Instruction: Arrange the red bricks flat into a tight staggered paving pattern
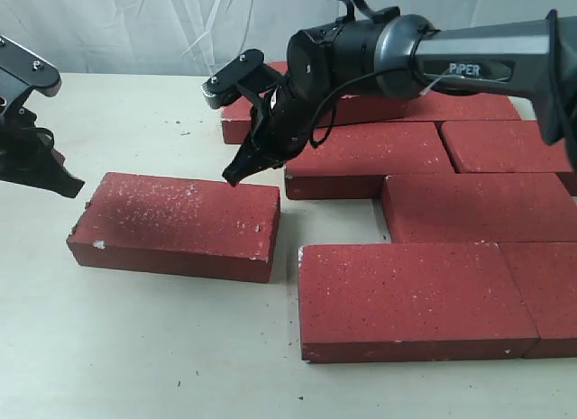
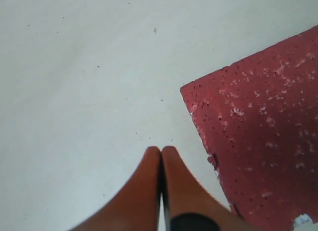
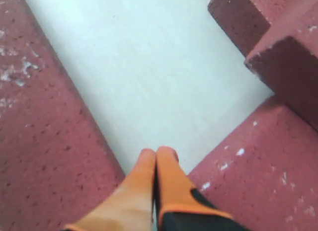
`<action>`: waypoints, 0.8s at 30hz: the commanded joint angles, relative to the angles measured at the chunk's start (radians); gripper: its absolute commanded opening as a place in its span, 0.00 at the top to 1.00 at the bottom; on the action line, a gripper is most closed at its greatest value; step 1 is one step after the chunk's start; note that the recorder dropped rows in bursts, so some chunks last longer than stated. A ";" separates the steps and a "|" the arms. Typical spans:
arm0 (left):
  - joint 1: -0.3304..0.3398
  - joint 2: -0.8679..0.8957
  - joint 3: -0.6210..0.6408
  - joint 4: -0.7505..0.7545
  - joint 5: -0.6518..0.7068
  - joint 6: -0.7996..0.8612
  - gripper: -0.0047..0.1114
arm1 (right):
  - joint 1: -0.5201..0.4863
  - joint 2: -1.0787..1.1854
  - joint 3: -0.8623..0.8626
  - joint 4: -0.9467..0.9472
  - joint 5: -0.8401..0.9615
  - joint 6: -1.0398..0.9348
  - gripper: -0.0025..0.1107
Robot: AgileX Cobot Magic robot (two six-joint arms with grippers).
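Nearest us, at the front right of the table (image 1: pixel 135 356), two of the red bricks (image 1: pixel 415 297) lie flat end to end, their long axes running left to right. A little farther back on the left we see a loose brick (image 1: pixel 176 223), also flat. Its long axis runs left to right but is slightly turned, and its right end points at the paved group across a bare gap. Beside its left end the left gripper (image 1: pixel 63 183) (image 2: pixel 160 151) hangs over bare table, fingers pressed together on nothing. Over the gap, the right gripper (image 1: pixel 236 174) (image 3: pixel 156 154) points down, likewise clenched and empty. Beyond, we find further rows, staggered and close-set, all lengthwise left to right.
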 commanded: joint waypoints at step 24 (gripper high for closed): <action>0.002 -0.008 -0.001 -0.020 -0.025 -0.005 0.96 | -0.023 -0.046 -0.085 0.103 0.170 -0.095 0.99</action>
